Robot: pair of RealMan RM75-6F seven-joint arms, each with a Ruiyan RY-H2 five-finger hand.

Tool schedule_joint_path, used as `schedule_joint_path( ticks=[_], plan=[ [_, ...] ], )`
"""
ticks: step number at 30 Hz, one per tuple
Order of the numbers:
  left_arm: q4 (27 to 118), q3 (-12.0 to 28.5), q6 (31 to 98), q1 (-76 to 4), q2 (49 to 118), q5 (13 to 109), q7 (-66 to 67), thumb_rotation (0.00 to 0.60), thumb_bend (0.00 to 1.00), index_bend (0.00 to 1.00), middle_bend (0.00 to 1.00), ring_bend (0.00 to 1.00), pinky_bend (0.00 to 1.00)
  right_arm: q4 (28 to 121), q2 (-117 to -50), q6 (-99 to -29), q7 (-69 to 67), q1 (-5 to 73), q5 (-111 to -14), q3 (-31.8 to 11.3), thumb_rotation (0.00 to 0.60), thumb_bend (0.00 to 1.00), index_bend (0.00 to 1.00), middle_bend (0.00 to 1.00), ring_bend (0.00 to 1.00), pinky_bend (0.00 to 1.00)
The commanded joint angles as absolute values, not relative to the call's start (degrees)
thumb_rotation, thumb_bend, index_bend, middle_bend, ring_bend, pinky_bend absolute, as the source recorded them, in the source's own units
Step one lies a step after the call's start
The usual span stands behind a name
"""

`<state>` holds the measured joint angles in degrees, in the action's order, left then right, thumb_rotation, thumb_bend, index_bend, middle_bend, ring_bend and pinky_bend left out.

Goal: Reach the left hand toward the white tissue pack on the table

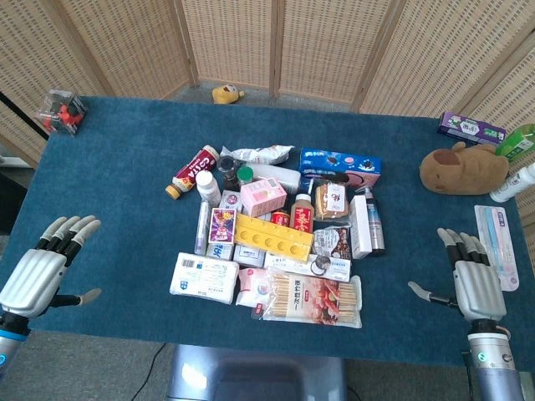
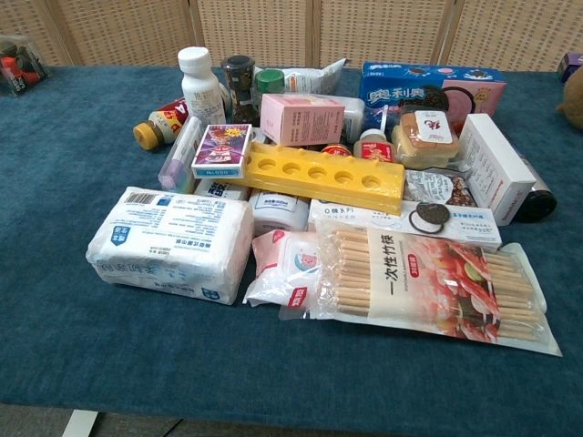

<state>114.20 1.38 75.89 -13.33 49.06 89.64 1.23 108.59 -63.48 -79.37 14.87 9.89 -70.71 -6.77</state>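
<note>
Groceries heaped on a blue-carpeted table (image 1: 125, 167) before wicker screens (image 1: 234, 42).
Left hand (image 1: 46, 263) and right hand (image 1: 472, 276) rest open-fingered, grasping nothing, well apart from the white tissue pack (image 1: 203, 276).

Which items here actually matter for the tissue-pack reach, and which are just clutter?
Part of the job:
- white tissue pack, front left of the pile
- left robot hand, open, well short of the pack

Just lying about:
- chopsticks packet
- yellow tray
- blue cookie box
- brown plush toy
- right robot hand, open
</note>
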Motion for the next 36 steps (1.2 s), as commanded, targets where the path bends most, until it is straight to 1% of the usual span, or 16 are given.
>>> schedule_joint_path(
  ticks=[1, 7, 11, 13, 19, 26, 32, 36],
  plan=[
    [114.3, 1.4, 75.4, -13.7, 49.1, 89.5, 1.4, 0.600, 0.00, 0.05, 0.00, 0.00, 0.00, 108.6, -63.6, -79.3, 14.8, 10.0, -70.6, -6.8, 0.336, 0.06, 0.00, 0.00, 0.00, 0.00],
    [114.7, 1.1, 73.7, -14.5, 49.1, 89.8, 1.8, 0.600, 0.00, 0.06, 0.00, 0.00, 0.00, 108.6, -63.5, -78.2, 14.2, 10.4, -71.1, -6.7, 0.334, 0.06, 0.00, 0.00, 0.00, 0.00],
    [115.4, 0.2, 70.9, -15.8, 48.4, 91.6, 1.4, 0.600, 0.00, 0.06, 0.00, 0.00, 0.00, 108.6, -63.1, -79.1, 13.3, 10.0, -71.5, -6.9, 0.333, 0.06, 0.00, 0.00, 0.00, 0.00],
    [115.1, -0.1, 69.5, -16.4, 49.1, 91.8, 2.7, 0.600, 0.00, 0.06, 0.00, 0.00, 0.00, 108.7, -63.0, -79.5, 12.9, 9.7, -71.9, -6.8, 0.331, 0.06, 0.00, 0.00, 0.00, 0.00],
    [114.3, -1.3, 64.4, -18.3, 54.1, 91.0, 7.4, 0.600, 0.00, 0.06, 0.00, 0.00, 0.00, 108.9, -62.2, -80.1, 12.0, 8.8, -72.0, -6.4, 0.334, 0.06, 0.00, 0.00, 0.00, 0.00],
    [112.1, -1.7, 58.9, -20.9, 62.0, 87.7, 13.8, 0.600, 0.00, 0.06, 0.00, 0.00, 0.00, 109.0, -61.3, -81.2, 11.0, 7.9, -72.4, -6.5, 0.335, 0.06, 0.00, 0.00, 0.00, 0.00],
    [110.1, -0.8, 56.9, -22.8, 67.2, 85.0, 17.0, 0.600, 0.00, 0.06, 0.00, 0.00, 0.00, 108.5, -60.6, -81.7, 9.7, 6.9, -72.2, -6.2, 0.338, 0.06, 0.00, 0.00, 0.00, 0.00],
    [109.1, -0.3, 55.9, -24.0, 69.3, 83.1, 18.2, 0.600, 0.00, 0.06, 0.00, 0.00, 0.00, 108.1, -60.4, -82.0, 8.8, 6.4, -72.3, -6.2, 0.334, 0.06, 0.00, 0.00, 0.00, 0.00]
  ],
)
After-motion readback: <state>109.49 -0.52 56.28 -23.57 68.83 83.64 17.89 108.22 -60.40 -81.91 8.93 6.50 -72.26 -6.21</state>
